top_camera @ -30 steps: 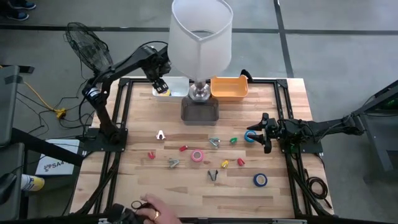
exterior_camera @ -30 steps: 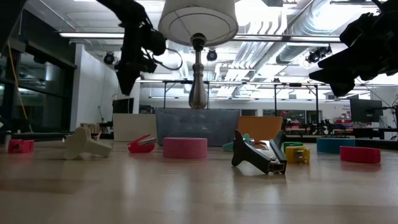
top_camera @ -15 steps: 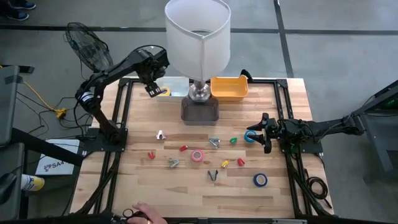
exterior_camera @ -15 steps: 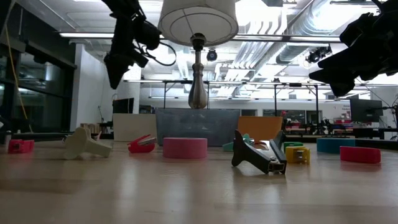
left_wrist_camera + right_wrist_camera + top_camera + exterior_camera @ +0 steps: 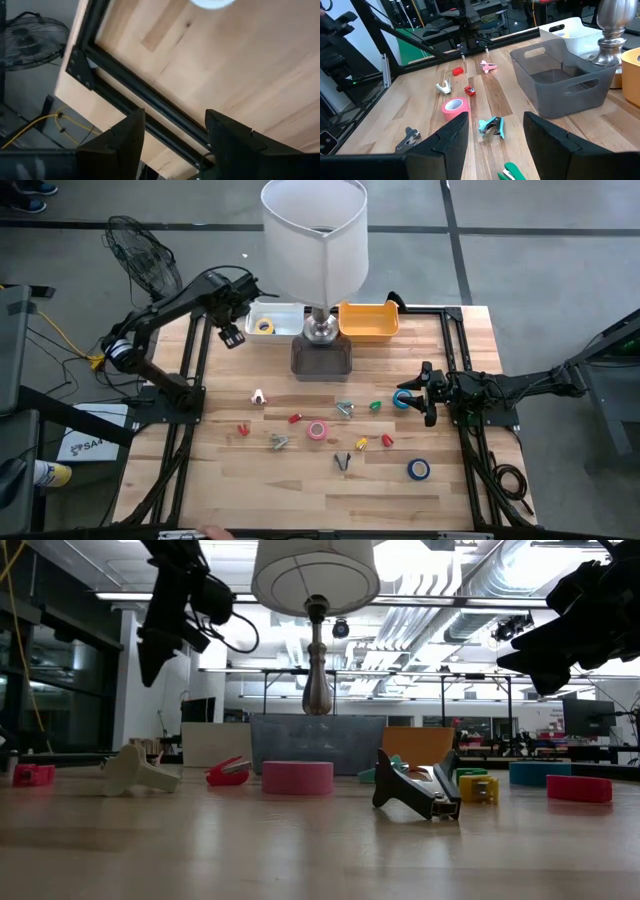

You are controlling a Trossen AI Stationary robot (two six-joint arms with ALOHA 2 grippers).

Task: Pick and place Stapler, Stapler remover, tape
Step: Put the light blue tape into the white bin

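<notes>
Tape rolls, four in sight: a pink roll (image 5: 317,430) is lying near the middle of the table (image 5: 460,500); a blue roll (image 5: 418,470) is lying toward the front right; a second blue roll (image 5: 401,400) is sitting just beside the right claw; a yellow roll (image 5: 263,326) is resting inside the white bin.

Bins, three, all lining the far edge: a white bin (image 5: 285,311) is holding the yellow roll; a grey bin (image 5: 321,360) is showing nothing inside in the right wrist view; an orange bin (image 5: 368,322) is sitting to the right of the lamp, contents not visible.

Lamp, one (image 5: 314,240), is standing behind the grey bin, its shade covering part of the white bin.

Small items, roughly ten, are lying scattered around the pink roll: red, green, yellow, white and grey pieces, too small to sort into staplers and removers.

Left claw (image 5: 230,336) is hanging above the table's far left corner, beside the white bin, fingers apart and holding nothing.

Right claw (image 5: 421,393) is hovering at the right side, fingers apart, empty.
</notes>
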